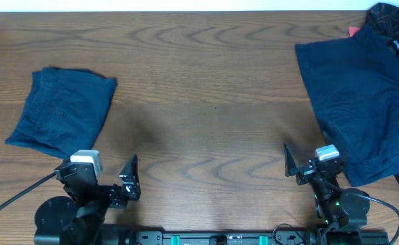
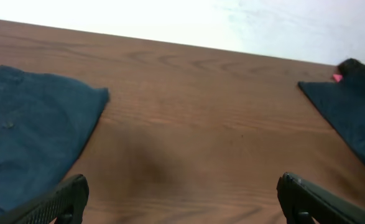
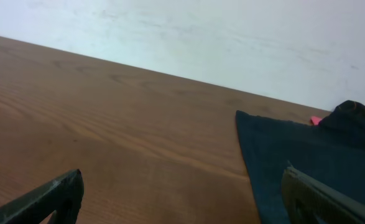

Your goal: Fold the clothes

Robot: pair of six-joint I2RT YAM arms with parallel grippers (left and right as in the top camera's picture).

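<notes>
A folded dark navy garment lies at the table's left; it also shows at the left of the left wrist view. A larger spread navy garment lies at the right, with more dark cloth heaped at the far right corner. It also shows in the right wrist view and at the right edge of the left wrist view. My left gripper is open and empty near the front edge, right of the folded garment. My right gripper is open and empty, beside the spread garment's front left edge.
The wooden table spans the view. A small pink thing peeks out at the far right beside the heaped cloth. A black cable runs from the left gripper.
</notes>
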